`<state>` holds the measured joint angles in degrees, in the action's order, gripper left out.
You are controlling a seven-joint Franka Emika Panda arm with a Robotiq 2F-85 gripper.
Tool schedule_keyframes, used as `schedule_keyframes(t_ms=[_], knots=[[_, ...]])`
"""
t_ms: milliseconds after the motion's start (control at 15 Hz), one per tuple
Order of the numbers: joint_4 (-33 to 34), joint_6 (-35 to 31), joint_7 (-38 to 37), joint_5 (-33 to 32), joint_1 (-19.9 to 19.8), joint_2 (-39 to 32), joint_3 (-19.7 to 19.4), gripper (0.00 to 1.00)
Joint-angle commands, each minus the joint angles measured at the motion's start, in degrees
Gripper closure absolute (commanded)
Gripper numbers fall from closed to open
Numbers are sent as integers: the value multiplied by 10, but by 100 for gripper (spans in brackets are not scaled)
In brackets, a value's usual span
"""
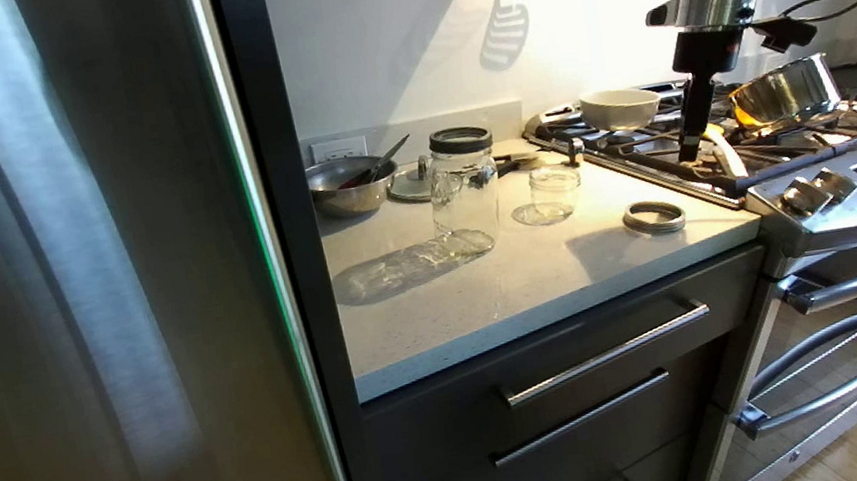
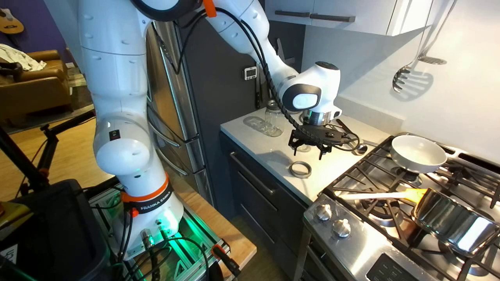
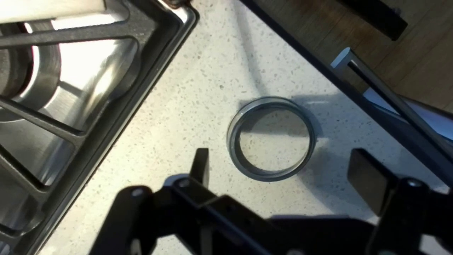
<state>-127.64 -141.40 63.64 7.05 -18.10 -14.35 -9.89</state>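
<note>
My gripper stands open above the counter, with nothing between its fingers. A grey metal jar ring lies flat on the speckled counter, just ahead of the fingertips in the wrist view and apart from them. In both exterior views the ring rests near the counter's front edge, with the gripper raised above it. A tall glass jar with a dark rim stands upright farther along the counter. Beside it is a short glass jar, mostly hidden behind the gripper in an exterior view.
Against the wall sit a metal bowl and a lid. The gas stove adjoining the counter bears a white bowl, a tilted shiny pot and a light-handled utensil. A tall fridge borders the counter's opposite end.
</note>
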Motion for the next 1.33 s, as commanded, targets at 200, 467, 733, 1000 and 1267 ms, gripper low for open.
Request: schedule_keyframes(t_ms=[200,467,733,1000,1267], knots=[[0,-85,33,-8,-17,-48,10,4],[-1,-115,29,-13,-21,-69,17,7],[0,-139,31,-7,-31,-83,30,24],[2,-162,21,-6,-38,-96,40,26],[6,-170,8,-5,-41,-106,48,10]])
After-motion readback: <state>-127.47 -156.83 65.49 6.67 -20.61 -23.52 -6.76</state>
